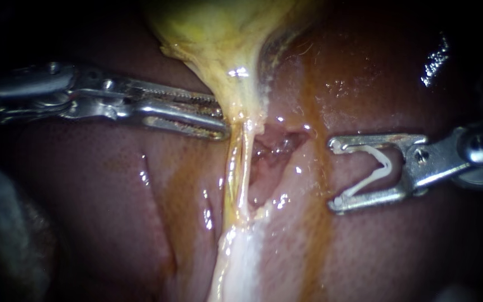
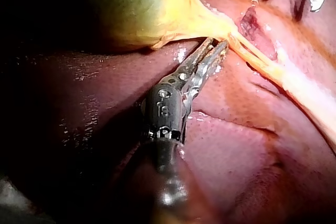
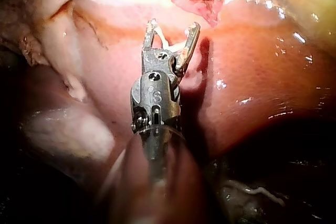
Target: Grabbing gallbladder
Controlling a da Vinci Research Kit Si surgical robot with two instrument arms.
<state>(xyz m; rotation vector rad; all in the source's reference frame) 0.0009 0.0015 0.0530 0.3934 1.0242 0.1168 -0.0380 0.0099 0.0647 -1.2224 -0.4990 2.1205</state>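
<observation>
The gallbladder [image 1: 219, 33] sits top centre in the endoscope view. Its long axis is vertical and its narrow neck points down into the tubes [image 1: 232, 168] over the liver [image 1: 85, 196]. My left instrument [image 1: 222, 118] has its jaws slightly parted, tips against that neck. My right instrument [image 1: 334, 175], well apart, holds a white clip [image 1: 378, 168] between wide jaws.

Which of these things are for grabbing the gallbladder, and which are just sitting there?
For the job: yellow-green gallbladder sac; left silver toothed instrument, pincer open at its neck.
Just there: right silver instrument holding a white V-shaped clip; reddish-brown liver; pale stretched tube.
</observation>
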